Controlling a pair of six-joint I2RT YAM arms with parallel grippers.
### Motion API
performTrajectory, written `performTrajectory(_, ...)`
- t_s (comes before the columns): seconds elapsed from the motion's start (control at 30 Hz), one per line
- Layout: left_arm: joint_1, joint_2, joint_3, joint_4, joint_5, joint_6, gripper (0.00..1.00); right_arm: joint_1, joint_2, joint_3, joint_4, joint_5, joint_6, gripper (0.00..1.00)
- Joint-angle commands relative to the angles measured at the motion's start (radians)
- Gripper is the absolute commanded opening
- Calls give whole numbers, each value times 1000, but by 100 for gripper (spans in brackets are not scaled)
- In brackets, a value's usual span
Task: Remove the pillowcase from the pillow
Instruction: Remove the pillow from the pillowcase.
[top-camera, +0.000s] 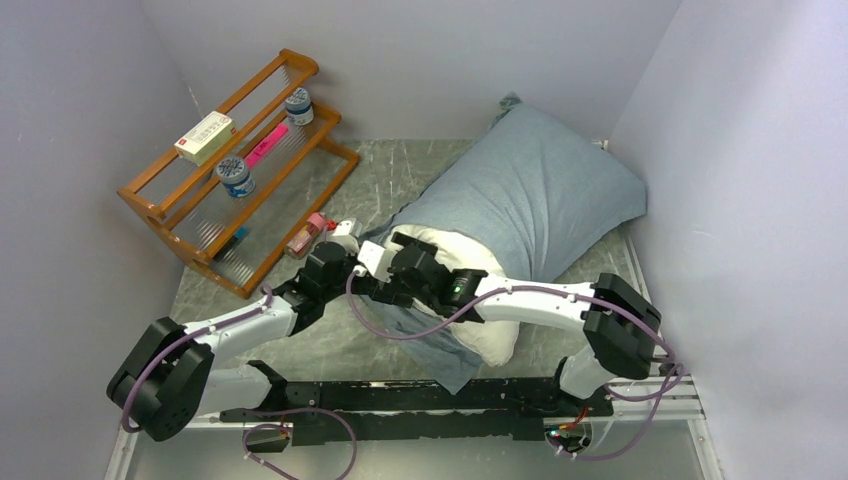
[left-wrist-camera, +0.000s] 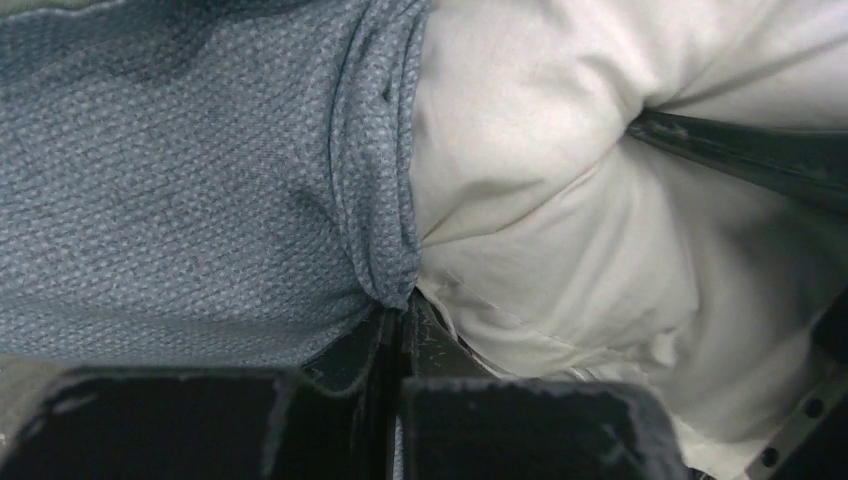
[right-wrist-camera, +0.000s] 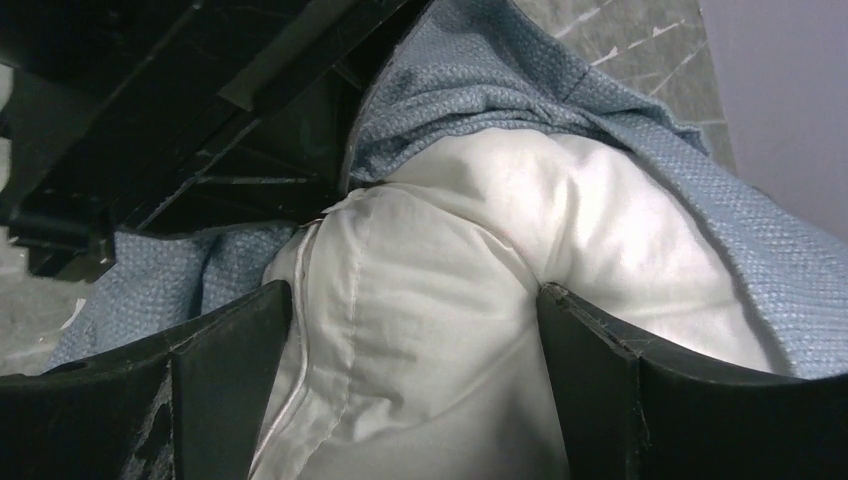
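The slate blue-grey pillowcase (top-camera: 540, 190) lies across the back right of the table, with the white pillow (top-camera: 495, 335) bulging out of its near open end. My left gripper (left-wrist-camera: 403, 310) is shut on the folded hem of the pillowcase (left-wrist-camera: 380, 200), right where the cloth meets the bare pillow (left-wrist-camera: 600, 200). My right gripper (right-wrist-camera: 415, 295) stands open and wide, astride a seamed end of the pillow (right-wrist-camera: 430, 230), which fills the gap and touches both fingers. Blue cloth of the pillowcase (right-wrist-camera: 480, 70) bunches behind it. In the top view both grippers (top-camera: 365, 255) (top-camera: 405, 262) meet at the pillowcase mouth.
A wooden three-tier rack (top-camera: 150, 195) stands at the back left with a box (top-camera: 204, 137), two jars (top-camera: 236, 176) and a pink item on it. A small bottle (top-camera: 305, 236) lies by its foot. Walls close in on three sides; a black rail (top-camera: 400, 400) runs along the near edge.
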Motion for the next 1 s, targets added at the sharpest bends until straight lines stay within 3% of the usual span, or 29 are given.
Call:
performTrajectory(0.0,-21,-13,-4,35,64,-16,5,-19,58,-19,-23,62,72,94)
performTrajectory(0.1,-22,-11,3,25,60,-12,5,-19,69,-33,-30,116,91,87)
performTrajectory(0.17,-21,-10,9,11,53,-9,5,-18,61,-41,-32,158,103,77)
performTrajectory(0.37,-21,-18,43,-73,-8,6,5,-19,-15,-38,-70,228,155,23)
performTrajectory(0.47,-20,-39,58,-103,-29,17,5,-22,-60,-48,-111,244,188,1)
performTrajectory(0.97,-19,-154,169,-265,-161,59,5,-22,-337,-131,-294,203,344,0)
